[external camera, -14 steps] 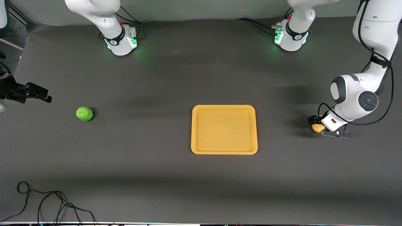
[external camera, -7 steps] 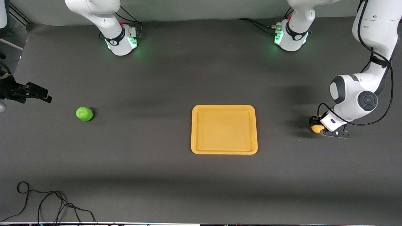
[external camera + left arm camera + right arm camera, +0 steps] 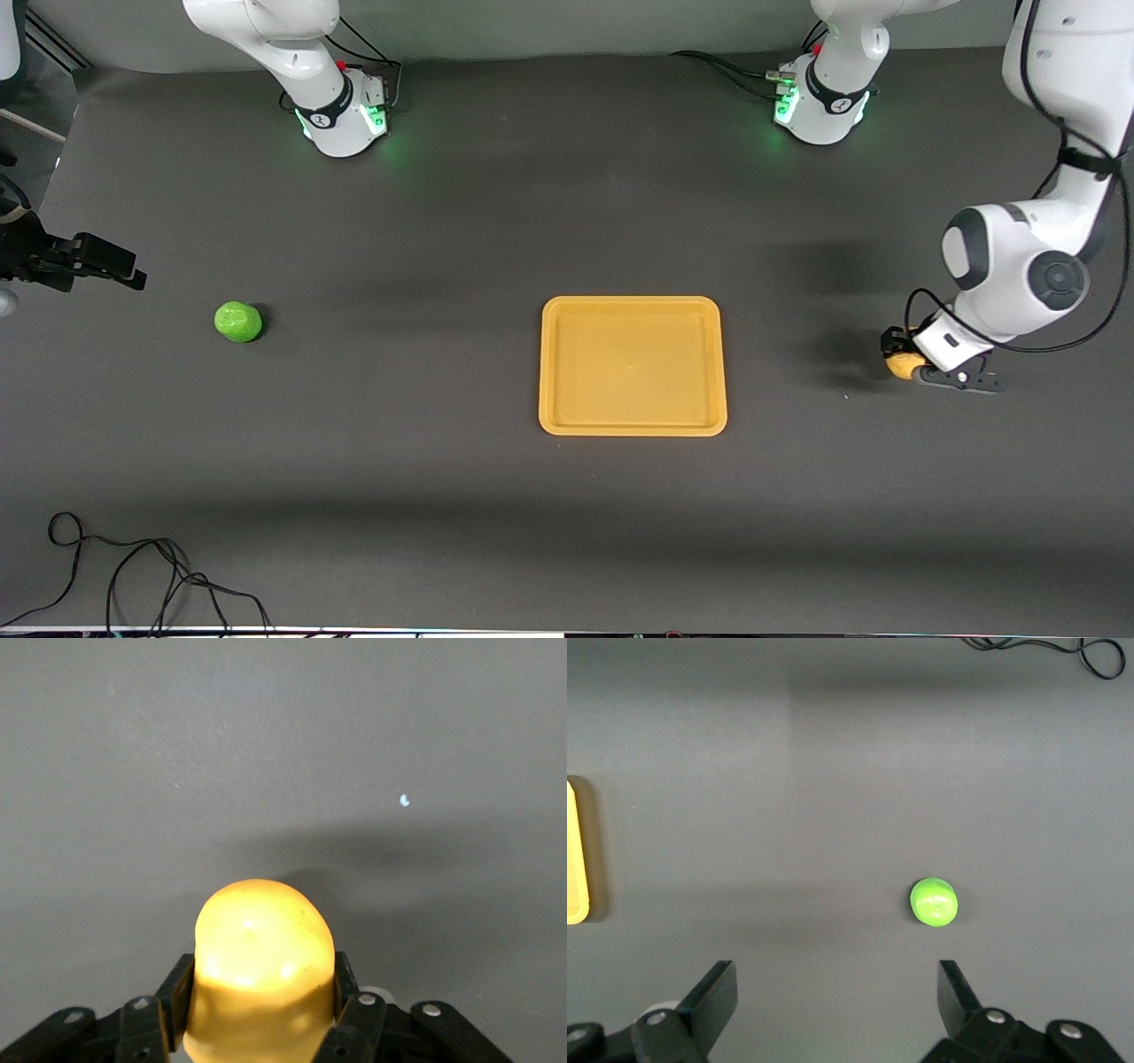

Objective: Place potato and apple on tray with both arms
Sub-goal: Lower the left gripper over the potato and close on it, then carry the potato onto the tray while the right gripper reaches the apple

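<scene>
My left gripper (image 3: 902, 360) is shut on the yellow-orange potato (image 3: 903, 365), low over the table beside the tray, toward the left arm's end. In the left wrist view the potato (image 3: 263, 939) fills the gap between the fingers (image 3: 175, 988). The yellow-orange tray (image 3: 633, 427) lies flat at mid-table and holds nothing. The green apple (image 3: 238, 321) sits on the table toward the right arm's end. My right gripper (image 3: 124, 270) hangs open and empty high above the table, well away from the apple. In the right wrist view the apple (image 3: 934, 902) lies ahead of the open right gripper (image 3: 837, 992).
A black cable (image 3: 133, 567) coils on the table near the front camera at the right arm's end, and it also shows in the right wrist view (image 3: 1063, 647). The tray's rim (image 3: 576, 859) shows at that view's edge. The arms' bases (image 3: 341, 115) stand farthest from the front camera.
My left arm has shifted a little toward its own end of the table with the potato in its grip. The right arm, apple and tray have not moved.
</scene>
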### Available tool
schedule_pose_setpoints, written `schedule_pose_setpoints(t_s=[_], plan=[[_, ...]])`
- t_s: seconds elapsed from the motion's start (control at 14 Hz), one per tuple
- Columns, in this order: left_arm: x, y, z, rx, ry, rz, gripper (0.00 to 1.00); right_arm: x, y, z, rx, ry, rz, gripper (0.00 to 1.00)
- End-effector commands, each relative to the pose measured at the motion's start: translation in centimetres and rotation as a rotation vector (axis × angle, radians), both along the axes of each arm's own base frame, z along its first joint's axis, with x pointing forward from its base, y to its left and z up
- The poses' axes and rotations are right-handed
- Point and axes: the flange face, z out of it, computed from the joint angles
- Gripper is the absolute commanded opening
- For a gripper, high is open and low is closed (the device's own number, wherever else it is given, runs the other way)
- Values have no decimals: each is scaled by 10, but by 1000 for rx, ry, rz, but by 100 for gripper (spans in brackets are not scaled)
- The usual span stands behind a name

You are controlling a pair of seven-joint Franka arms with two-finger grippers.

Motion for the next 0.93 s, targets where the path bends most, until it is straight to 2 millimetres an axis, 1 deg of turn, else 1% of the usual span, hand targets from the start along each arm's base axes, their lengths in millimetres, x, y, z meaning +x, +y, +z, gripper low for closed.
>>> schedule_pose_setpoints(t_s=[0.0, 0.14, 0.21, 0.29, 0.36, 0.43, 0.5, 0.57, 0.64, 0.79, 0.86], plan=[[14, -15, 83, -10, -9, -33, 0, 2, 1, 4, 14, -3, -17, 100], [33, -28, 144, -48, 8, -35, 0, 2, 1, 4, 14, -3, -17, 100], [43, -39, 176, -71, 21, -46, 0, 2, 1, 4, 14, -3, -17, 100], [52, -54, 204, -87, 21, -59, 0, 2, 1, 4, 14, -3, -15, 100], [57, -69, 225, -95, 10, -75, 0, 2, 1, 4, 14, -3, -6, 100], [59, -87, 239, -100, -6, -74, 0, 2, -1, 3, 13, -2, -3, 100], [59, -107, 248, -107, -18, -57, 0, 1, -2, 2, 13, 1, 3, 100], [56, -136, 255, -107, -24, -42, 0, 0, -3, 3, 0, 0, 29, 100], [51, -163, 259, -113, -19, -26, 0, -2, -10, 2, -1, 2, 66, 100], [41, -220, 260, -101, -28, 25, 0, -9, -40, -10, 5, 21, 45, 100], [35, -248, 256, -71, -34, 42, 0, -14, -49, -11, 5, 22, 43, 100]])
